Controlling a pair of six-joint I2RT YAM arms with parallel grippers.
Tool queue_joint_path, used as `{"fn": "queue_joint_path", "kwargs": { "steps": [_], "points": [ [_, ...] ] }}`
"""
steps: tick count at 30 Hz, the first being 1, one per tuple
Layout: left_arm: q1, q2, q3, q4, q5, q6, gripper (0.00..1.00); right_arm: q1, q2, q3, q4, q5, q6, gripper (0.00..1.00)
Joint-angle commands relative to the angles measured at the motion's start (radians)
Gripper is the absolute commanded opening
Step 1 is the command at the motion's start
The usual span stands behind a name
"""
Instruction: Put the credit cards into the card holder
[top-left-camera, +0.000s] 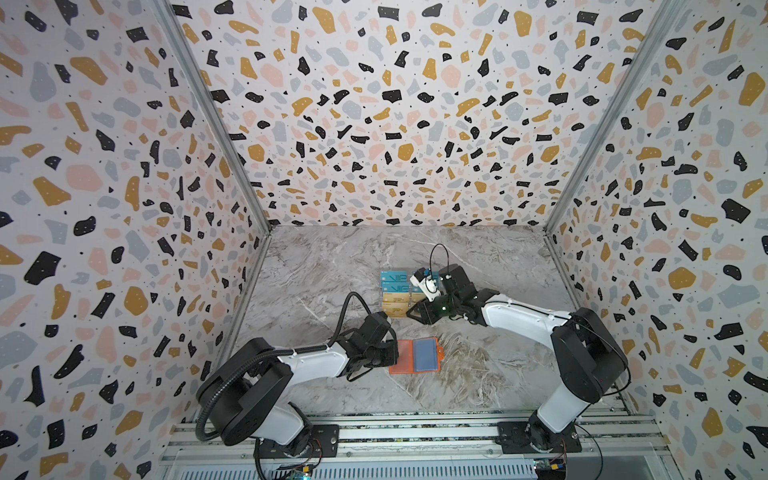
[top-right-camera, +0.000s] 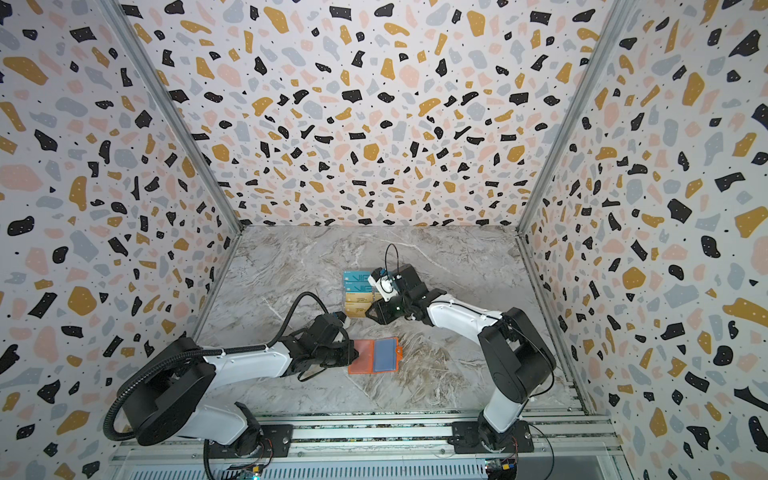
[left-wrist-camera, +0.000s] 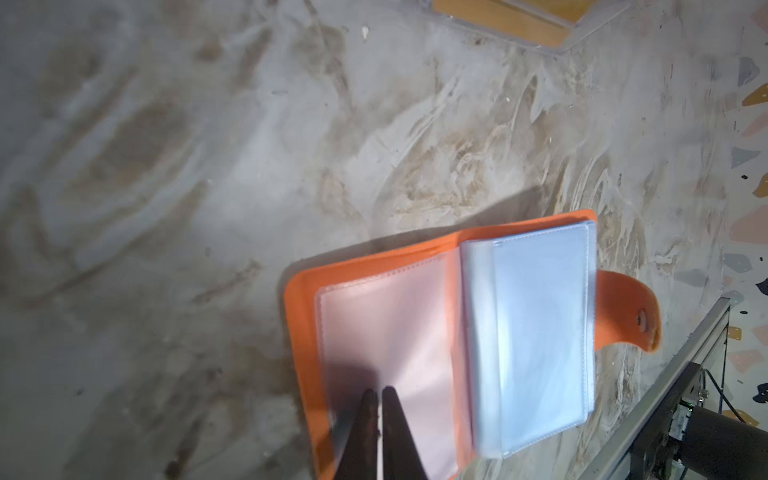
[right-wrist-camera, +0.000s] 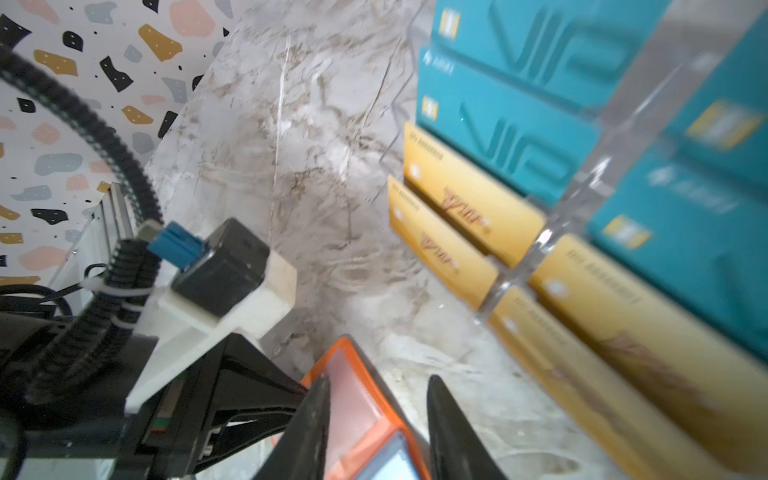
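The left gripper (left-wrist-camera: 379, 392) has its jaws pressed tight together with nothing visibly caught between them. The tips are over the near edge of the pinkish left-hand sleeve of the card holder (left-wrist-camera: 457, 332), seemingly pinning that leaf down, though actual contact cannot be confirmed. The right gripper (right-wrist-camera: 378, 378) has its jaws parted with a clear gap and nothing in them. It hangs above the worktop (left-wrist-camera: 208, 166) between the holder's far corner and the cards. The card holder (top-left-camera: 415, 356) lies spread open and flat on the worktop in front of the left arm, its snap tab sticking out at the side. Its clear sleeves look empty, and no card can be made out in either leaf. The credit cards (right-wrist-camera: 478, 208), gold ones in the lower rows and teal ones lettered VIP above them, all sit in the clear acrylic stand (right-wrist-camera: 582, 187), just beyond the holder. By this reading only the opening of the holder is done. No card is picked, none is inserted, and the whole run of lifting cards out and sliding them into sleeves is left.
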Motion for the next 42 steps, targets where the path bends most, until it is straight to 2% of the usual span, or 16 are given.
{"fn": "queue_joint_path", "kwargs": {
  "steps": [1,5,14,31,35,38,42],
  "points": [
    [-0.002,0.009,-0.019,-0.018,-0.023,0.009,0.09,-0.015,0.046,0.102,-0.147,-0.003,-0.147,0.4],
    [-0.001,0.006,-0.018,-0.016,-0.018,0.007,0.09,-0.025,0.112,0.204,-0.236,0.008,-0.234,0.39],
    [-0.002,-0.001,-0.018,-0.026,-0.001,0.011,0.1,-0.059,0.156,0.246,-0.259,-0.008,-0.311,0.39],
    [-0.001,0.0,-0.019,-0.023,0.007,0.011,0.11,-0.08,0.211,0.252,-0.288,0.059,-0.363,0.38],
    [-0.001,0.003,-0.019,-0.022,0.005,0.007,0.12,-0.073,0.209,0.248,-0.295,0.079,-0.368,0.35],
    [0.001,0.005,-0.019,-0.021,0.006,0.008,0.12,-0.067,0.205,0.248,-0.301,0.079,-0.37,0.25],
    [0.001,0.01,-0.019,-0.021,0.008,0.012,0.12,-0.058,0.211,0.25,-0.318,0.079,-0.381,0.24]
  ]
}}
